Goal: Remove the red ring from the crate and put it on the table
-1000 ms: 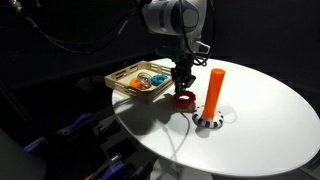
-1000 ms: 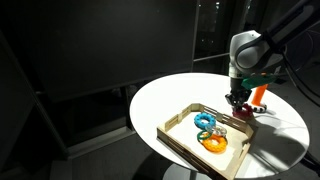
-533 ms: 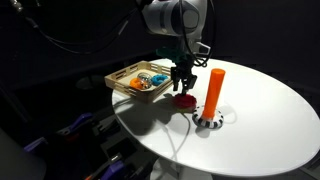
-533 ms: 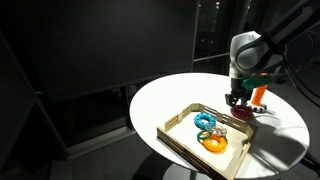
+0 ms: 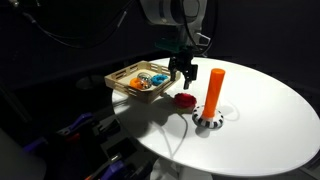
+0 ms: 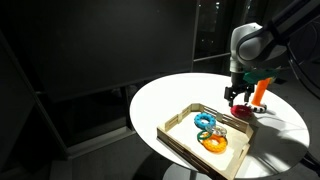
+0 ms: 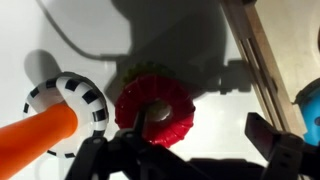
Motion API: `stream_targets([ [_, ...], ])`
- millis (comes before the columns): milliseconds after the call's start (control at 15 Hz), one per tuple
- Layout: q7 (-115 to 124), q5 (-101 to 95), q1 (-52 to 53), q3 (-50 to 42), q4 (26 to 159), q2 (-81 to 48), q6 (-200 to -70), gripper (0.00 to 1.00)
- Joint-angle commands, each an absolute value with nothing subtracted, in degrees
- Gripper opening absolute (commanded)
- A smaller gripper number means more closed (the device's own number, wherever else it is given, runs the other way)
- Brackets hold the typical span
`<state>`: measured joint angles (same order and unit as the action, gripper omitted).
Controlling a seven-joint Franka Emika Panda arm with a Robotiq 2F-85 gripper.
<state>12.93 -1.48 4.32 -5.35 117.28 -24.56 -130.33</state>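
Note:
The red ring [image 7: 153,108] lies on a yellow-green ring on the white table [image 7: 90,40], just outside the crate [image 7: 262,60]; in an exterior view the red ring [image 5: 185,99] sits between the crate [image 5: 122,84] and the orange peg. My gripper [image 5: 183,72] hangs open a little above the ring, apart from it. In the wrist view the gripper [image 7: 195,128] has its dark fingers spread, with nothing between them. In an exterior view the gripper [image 6: 236,93] hovers at the far end of the crate [image 6: 180,133], and the ring shows clearly below it.
An upright orange peg [image 5: 214,88] on a black-and-white striped base [image 5: 209,121] stands close beside the ring. A blue ring [image 6: 204,121] and an orange ring [image 6: 213,142] lie in the crate. The round table's edge [image 5: 150,140] is near.
My gripper has opened and let go of the red ring, then risen. The ring now rests on a yellow-green ring on the table.

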Motion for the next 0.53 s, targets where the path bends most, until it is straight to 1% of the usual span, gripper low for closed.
stream_targets([
  [0, 10.6, -2.2, 3.5, -3.8, 118.9, -18.6, -125.0, 1.0],
  [467, 4.7, -2.4, 3.6, -0.9, 118.5, -9.8, -111.6, 1.0],
])
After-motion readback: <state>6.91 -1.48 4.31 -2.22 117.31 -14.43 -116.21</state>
